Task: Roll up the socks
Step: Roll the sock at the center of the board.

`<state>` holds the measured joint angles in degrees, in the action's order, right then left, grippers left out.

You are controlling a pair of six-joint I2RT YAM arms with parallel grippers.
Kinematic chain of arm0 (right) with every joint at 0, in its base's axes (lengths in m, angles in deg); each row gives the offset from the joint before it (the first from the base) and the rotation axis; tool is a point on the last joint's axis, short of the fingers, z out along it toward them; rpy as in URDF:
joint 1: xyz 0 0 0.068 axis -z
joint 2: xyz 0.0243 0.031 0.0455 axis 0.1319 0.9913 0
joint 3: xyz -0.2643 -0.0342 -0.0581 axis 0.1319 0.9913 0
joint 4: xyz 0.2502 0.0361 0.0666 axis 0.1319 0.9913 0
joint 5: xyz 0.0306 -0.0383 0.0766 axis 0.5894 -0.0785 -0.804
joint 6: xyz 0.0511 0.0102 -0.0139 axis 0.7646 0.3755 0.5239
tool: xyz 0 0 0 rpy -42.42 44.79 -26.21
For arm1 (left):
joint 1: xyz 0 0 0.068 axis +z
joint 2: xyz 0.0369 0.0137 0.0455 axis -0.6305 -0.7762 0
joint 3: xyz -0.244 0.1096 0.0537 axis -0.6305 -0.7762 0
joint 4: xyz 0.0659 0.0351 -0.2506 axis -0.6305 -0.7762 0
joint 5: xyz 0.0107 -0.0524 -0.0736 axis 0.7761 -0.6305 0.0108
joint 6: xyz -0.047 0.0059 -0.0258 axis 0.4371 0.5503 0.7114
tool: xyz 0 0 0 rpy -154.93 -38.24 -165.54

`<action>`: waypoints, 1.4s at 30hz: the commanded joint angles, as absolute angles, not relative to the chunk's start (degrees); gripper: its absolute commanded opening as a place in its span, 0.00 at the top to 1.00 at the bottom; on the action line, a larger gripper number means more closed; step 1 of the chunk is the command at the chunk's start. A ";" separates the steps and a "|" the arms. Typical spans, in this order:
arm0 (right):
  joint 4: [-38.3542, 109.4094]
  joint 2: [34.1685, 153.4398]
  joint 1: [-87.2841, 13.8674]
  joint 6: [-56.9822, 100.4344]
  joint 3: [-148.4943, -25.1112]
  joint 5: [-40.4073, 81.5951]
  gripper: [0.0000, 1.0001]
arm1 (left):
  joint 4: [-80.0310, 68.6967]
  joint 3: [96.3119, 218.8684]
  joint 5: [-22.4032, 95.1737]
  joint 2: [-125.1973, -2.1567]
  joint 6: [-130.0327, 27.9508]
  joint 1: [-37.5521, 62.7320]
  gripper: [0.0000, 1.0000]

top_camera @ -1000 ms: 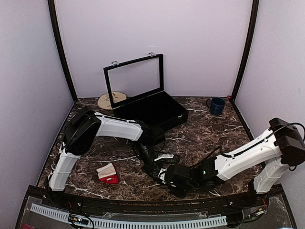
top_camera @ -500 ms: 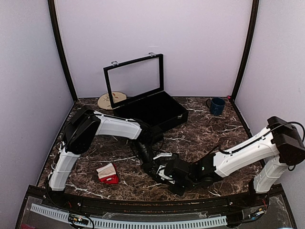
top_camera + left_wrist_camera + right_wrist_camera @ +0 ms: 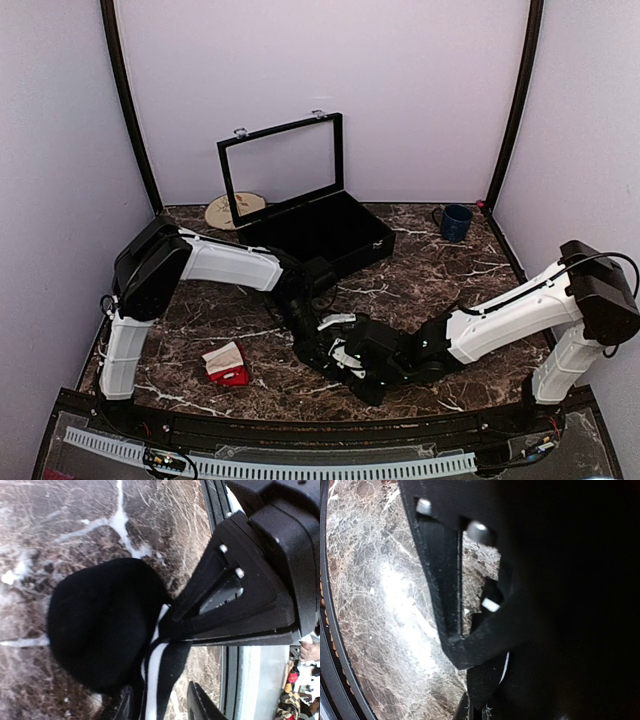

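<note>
The black sock with white stripes [image 3: 100,625] sits near the middle of the worktop's near edge. It forms a rounded bundle on the dark marble worktop [image 3: 440,290], and its striped band trails off one side. That makes its long axis run from the bundle toward the left gripper [image 3: 161,707]. The left gripper's fingers stand apart, with the band passing loosely between them.

The right gripper [image 3: 170,622] is pinched closed on a fold of the black sock where the band leaves the bundle. The two grippers crowd tip to tip there, just inside the near edge.

The red fabric sock with a cream ribbed cuff [image 3: 227,364] lies as a short lump toward the near-left corner, well apart from both grippers. Its cuff end faces the far edge and its red end the near edge. Bare marble shows around it on every side.

Along the far edge:
- At the centre, a black case with its glazed lid raised [image 3: 320,235].
- Toward the far-left corner, a round tan disc [image 3: 235,210].
- Near the far-right corner, a dark blue mug [image 3: 455,222].
</note>
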<state>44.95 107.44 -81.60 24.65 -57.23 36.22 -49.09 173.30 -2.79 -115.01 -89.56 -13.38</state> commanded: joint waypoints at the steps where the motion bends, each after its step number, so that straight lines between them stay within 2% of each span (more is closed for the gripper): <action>1: 46.90 108.88 -79.91 29.22 -57.21 35.68 1.00 | -45.62 168.99 11.68 -115.95 -86.83 -13.34 0.59; 8: 47.31 108.32 -79.80 31.02 -57.47 36.00 1.00 | -41.72 167.22 19.08 -115.79 -83.45 -13.10 0.54; 19: 48.56 107.94 -79.03 33.90 -57.21 37.85 1.00 | -38.09 166.01 20.05 -116.06 -78.85 -10.70 0.49; 27: 48.95 107.61 -78.52 37.51 -57.22 40.67 1.00 | -38.91 163.35 21.01 -117.07 -76.77 -9.14 0.48; 42: 47.01 107.55 -77.93 37.91 -55.13 34.64 1.00 | -35.13 161.32 22.30 -115.28 -70.53 -6.58 0.48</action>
